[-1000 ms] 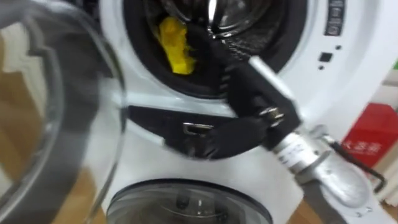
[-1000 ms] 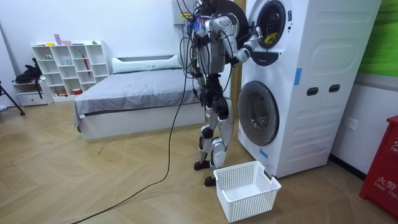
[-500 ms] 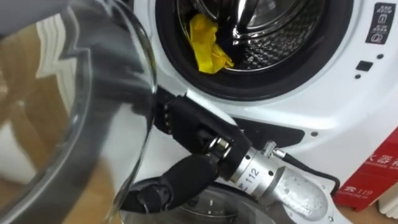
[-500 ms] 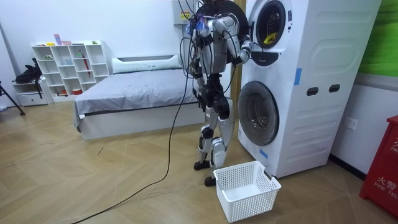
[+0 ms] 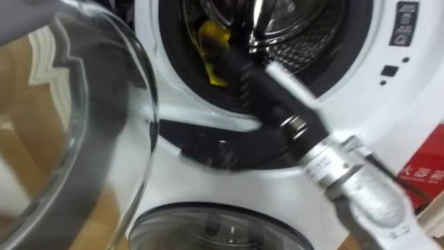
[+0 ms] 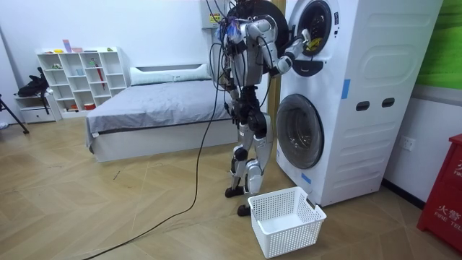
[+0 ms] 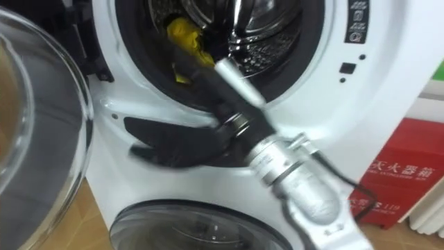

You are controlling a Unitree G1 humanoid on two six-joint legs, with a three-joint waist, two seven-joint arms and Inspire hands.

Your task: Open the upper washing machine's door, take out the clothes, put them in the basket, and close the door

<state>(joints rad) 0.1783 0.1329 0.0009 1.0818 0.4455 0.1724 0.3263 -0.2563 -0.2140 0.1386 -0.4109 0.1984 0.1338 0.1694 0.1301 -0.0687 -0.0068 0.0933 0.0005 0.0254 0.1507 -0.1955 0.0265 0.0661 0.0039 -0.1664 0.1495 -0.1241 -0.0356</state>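
At the mouth of the upper drum (image 5: pixel 305 48) of the stacked washing machine (image 6: pixel 361 87), your right hand (image 5: pixel 253 83) is stretched forward over the dark door seal, with its forearm coming up from the lower right. The fingers (image 5: pixel 229 64) point straight at the yellow garment (image 5: pixel 210 35), which lies bunched against the left side of the opening, partly over the seal. That spot suits you, because the cloth sits near the front and needs no deep reach.

The fingers are smeared by motion where they meet the cloth. You cannot tell from either eye view how far they are spread, or whether they have any hold on the garment. Treat the grasp as not yet confirmed.

The glass door (image 5: pixel 83 139) is swung wide to your left, which keeps the opening free for the arm. Below the opening sits a dark panel (image 5: pixel 208 142), and under it the lower door (image 5: pixel 208 226).

In the room view you stand upright, close to the machine front. The white laundry basket (image 6: pixel 289 238) sits on the floor just beside your feet, likely placed there to take the garment.
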